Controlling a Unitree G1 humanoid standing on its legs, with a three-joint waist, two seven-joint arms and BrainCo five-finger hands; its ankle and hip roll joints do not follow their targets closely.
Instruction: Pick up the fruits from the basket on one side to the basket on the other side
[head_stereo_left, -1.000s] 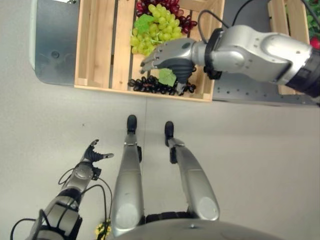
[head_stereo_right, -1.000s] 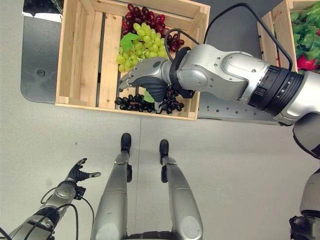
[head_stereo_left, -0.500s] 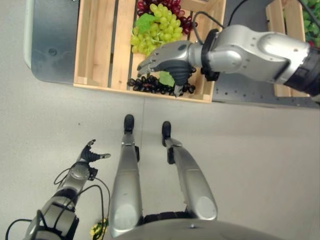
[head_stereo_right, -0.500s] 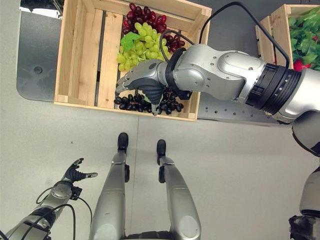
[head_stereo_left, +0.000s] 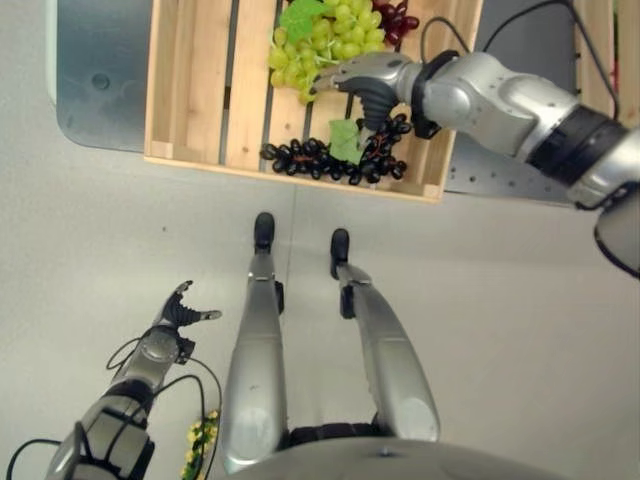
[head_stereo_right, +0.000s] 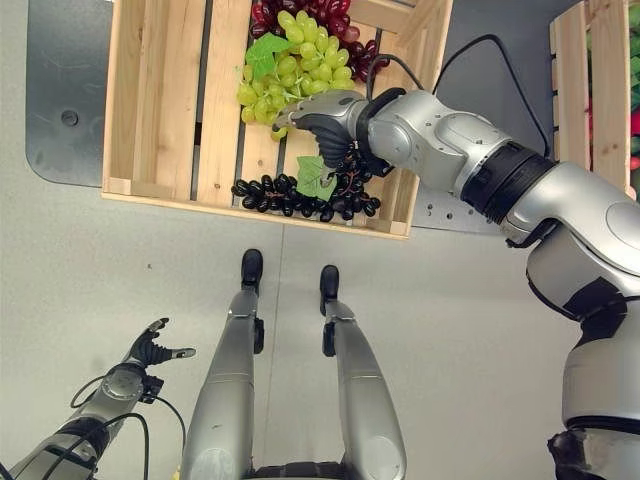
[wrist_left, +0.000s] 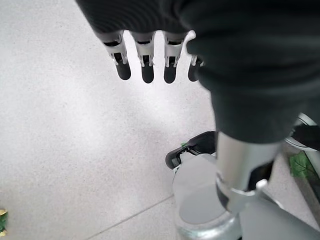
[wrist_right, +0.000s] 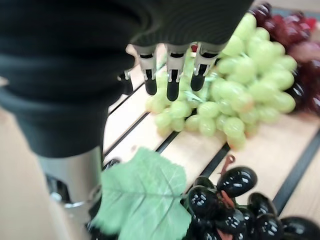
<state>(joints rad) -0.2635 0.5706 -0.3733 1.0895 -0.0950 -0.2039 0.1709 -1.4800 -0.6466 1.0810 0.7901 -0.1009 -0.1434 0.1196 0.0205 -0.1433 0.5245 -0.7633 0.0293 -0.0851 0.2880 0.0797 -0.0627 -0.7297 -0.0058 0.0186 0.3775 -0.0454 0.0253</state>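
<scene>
Right hand (head_stereo_right: 325, 125) is open and holding nothing over the crate (head_stereo_right: 160, 110), black grapes (head_stereo_right: 300, 197) just at its 6 o'clock by the near wall, so drop your fingers around the stem end before curling; left hand (head_stereo_right: 150, 347) hangs open, idle.

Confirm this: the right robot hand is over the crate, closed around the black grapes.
Not closed. The right robot hand is over the crate, but the right wrist view shows its fingers straight, above the green grapes; the black grapes lie loose.
</scene>
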